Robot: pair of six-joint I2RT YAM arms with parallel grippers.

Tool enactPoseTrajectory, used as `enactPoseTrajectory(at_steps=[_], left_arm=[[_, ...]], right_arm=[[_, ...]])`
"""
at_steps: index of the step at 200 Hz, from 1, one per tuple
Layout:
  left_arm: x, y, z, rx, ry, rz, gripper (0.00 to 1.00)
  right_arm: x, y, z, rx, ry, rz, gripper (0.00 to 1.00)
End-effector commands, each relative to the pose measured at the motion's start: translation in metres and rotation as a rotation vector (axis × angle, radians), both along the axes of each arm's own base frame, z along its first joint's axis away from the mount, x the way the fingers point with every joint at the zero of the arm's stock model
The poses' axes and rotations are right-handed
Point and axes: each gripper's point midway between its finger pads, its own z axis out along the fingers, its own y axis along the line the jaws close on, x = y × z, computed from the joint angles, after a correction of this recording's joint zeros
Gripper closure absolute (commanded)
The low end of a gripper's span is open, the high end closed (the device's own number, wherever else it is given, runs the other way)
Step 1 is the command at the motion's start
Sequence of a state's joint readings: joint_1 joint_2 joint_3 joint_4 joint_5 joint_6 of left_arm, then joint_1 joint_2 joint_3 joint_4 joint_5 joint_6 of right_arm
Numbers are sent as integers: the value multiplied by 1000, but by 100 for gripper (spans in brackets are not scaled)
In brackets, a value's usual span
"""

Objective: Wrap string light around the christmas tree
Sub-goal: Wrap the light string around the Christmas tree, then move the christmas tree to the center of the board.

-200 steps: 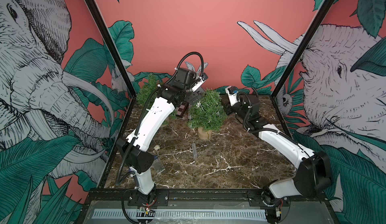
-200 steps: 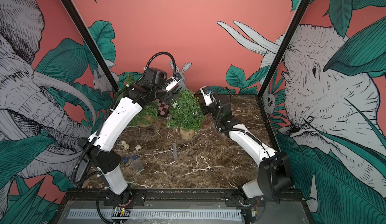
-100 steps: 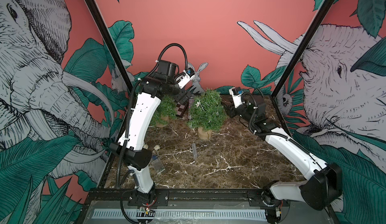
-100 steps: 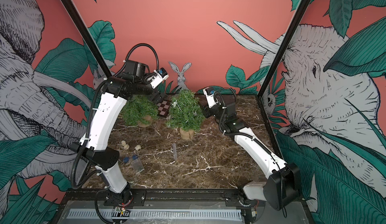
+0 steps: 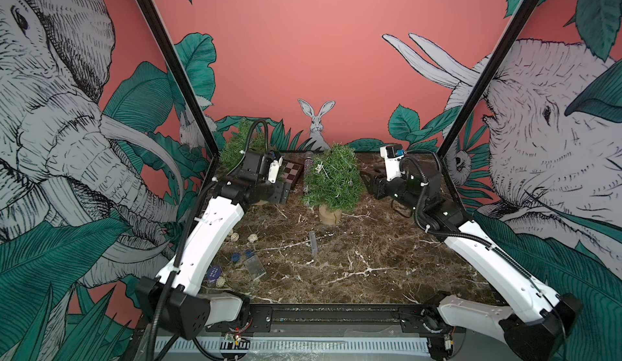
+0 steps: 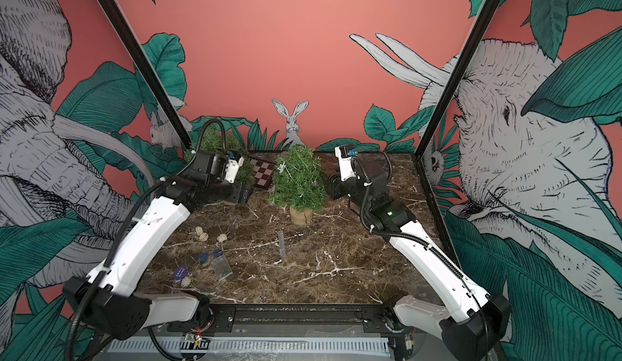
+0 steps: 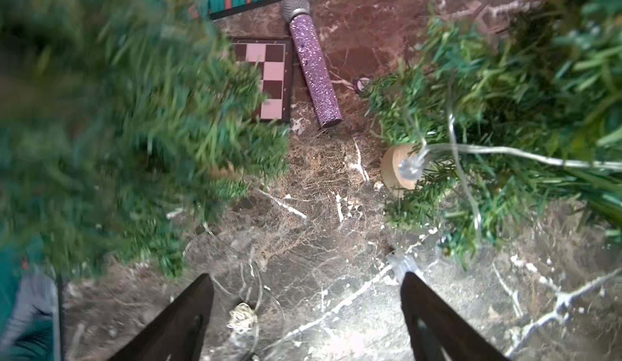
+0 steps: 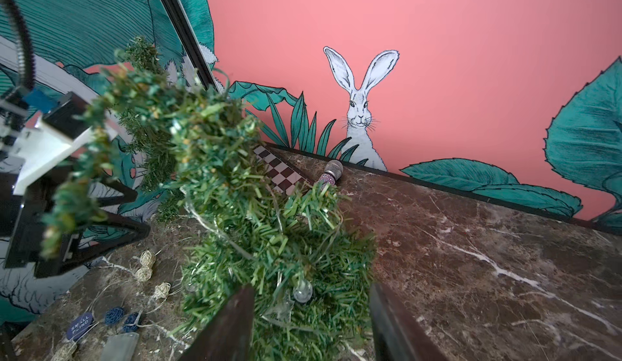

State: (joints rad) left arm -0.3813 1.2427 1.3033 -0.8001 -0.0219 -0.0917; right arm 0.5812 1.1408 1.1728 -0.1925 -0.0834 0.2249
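Left of centre, the left gripper (image 5: pixel 281 191) stands wide apart, empty. The string light (image 7: pixel 505 151), thin clear wire with glassy bulbs, drapes the bristly christmas tree (image 5: pixel 333 181) at centre. Its woven-ball tail (image 5: pixel 251 238) lies lower left on the marble table (image 5: pixel 370 258). Right of the tree, the right gripper (image 8: pixel 311 288) straddles foliage, jaws apart. Risk: closing on needles may topple the tree from its wooden base (image 5: pixel 329 215), and slack wire may snag.

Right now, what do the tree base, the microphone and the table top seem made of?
Tree base: pale, matte tan block, probably bare wood.
Microphone: body covered in small glittering purple studs, likely rhinestones; grey mesh head, perhaps metal.
Table top: brown with white veins, slight sheen; marble or an imitation.
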Motion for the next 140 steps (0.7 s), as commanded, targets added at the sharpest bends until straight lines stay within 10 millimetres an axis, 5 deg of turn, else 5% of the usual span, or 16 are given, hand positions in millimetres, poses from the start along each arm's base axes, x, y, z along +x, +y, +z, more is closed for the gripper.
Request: enactPoseTrajectory(at_steps=[1,22,43,71,140], left_arm=[[-3,-7,-8,-147,-59,87,10],[-16,-38,-37,-166,-92,16,6],[-18,-62,-69,-220,-102,-1,6],[-10,-69,-103,-203,-76,24,5],[0,-95,-146,-225,-22,-27,6]], right_arm=[[-9,3,23,6,-23,-13,36],[-20,20,39,1,-50,36,1],[-30,29,62,-18,-96,35,1],[-31,30,76,-31,-117,-11,3],[24,60,82,-85,-125,-149,13]])
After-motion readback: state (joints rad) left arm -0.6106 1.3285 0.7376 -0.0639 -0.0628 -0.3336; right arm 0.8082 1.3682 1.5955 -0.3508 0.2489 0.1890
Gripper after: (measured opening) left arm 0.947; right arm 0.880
